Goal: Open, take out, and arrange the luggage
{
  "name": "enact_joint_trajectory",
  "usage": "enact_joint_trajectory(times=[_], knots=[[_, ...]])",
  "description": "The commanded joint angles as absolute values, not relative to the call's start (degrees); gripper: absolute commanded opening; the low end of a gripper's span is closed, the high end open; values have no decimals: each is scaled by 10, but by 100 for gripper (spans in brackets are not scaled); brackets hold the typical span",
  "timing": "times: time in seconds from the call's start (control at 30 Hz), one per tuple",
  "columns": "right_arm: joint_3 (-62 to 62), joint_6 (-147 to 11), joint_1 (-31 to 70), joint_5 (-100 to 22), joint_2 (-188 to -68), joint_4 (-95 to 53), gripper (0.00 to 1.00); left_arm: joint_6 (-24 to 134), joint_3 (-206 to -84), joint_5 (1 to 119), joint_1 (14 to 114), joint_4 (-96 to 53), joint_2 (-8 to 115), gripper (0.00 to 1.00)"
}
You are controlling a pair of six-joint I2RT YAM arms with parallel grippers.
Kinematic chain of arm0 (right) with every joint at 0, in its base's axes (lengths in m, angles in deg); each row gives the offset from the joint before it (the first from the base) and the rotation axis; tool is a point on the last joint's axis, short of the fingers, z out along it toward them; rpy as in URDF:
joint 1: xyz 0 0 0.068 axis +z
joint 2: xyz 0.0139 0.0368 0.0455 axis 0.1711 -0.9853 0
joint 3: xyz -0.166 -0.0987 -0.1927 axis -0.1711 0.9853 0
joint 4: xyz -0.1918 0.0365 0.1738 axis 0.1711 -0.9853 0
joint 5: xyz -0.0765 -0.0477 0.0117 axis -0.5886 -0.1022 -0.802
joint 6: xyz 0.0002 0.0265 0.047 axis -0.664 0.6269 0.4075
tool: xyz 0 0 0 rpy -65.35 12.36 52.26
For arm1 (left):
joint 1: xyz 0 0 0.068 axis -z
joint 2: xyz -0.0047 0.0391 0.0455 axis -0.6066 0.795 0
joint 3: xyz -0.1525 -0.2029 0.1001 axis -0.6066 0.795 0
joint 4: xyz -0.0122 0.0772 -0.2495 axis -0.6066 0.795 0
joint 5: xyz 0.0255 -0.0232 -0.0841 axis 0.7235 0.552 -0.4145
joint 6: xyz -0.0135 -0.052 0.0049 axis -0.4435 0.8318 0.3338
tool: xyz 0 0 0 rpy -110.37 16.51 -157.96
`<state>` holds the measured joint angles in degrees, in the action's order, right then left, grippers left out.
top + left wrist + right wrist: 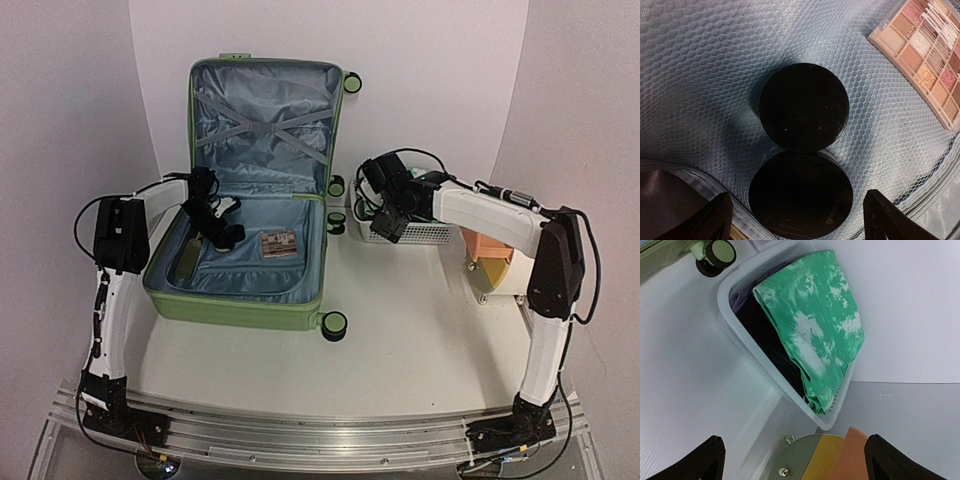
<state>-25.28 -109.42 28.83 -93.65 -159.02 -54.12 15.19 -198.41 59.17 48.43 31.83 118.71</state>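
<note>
The light-green luggage (240, 300) lies open on the table, its lid (265, 120) standing up against the back wall with crossed straps. My left gripper (218, 232) hangs inside the lower half. In the left wrist view it (799, 212) is open, its fingers either side of the nearer of two black round compacts (800, 195), not touching it. The second compact (804, 107) lies just beyond it on the mesh lining. An eyeshadow palette (925, 55) lies to the right. My right gripper (390, 222) is open and empty over the white basket (425, 233).
The basket (740, 335) holds a green tie-dye cloth (815, 325) over dark cloth. A suitcase wheel (720, 252) sits beside it. A cream cylinder with an orange and yellow face (492, 262) stands right of the basket, below my right forearm.
</note>
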Motion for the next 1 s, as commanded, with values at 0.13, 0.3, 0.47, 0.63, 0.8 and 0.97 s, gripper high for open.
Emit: enact_joint_trajectory(times=[0.13,0.3,0.47,0.63,0.8,0.97], knots=[[-251,-1078,291,-925,-1600,-533,98,144,-1970,570,487,296,1199,82],[-254,-1071,295,-924,-1600,-533,98,135,-1970,582,487,280,1206,65],[-255,-1034,296,-891,-1591,-533,98,119,-1911,577,487,217,1168,55],[-253,-1007,295,-871,-1589,-533,98,112,-1908,563,487,205,1162,44],[-253,-963,295,-821,-1574,-533,98,69,-1858,537,487,206,1093,36],[-287,-844,295,-659,-1557,-521,98,-32,-1781,494,487,218,990,35]])
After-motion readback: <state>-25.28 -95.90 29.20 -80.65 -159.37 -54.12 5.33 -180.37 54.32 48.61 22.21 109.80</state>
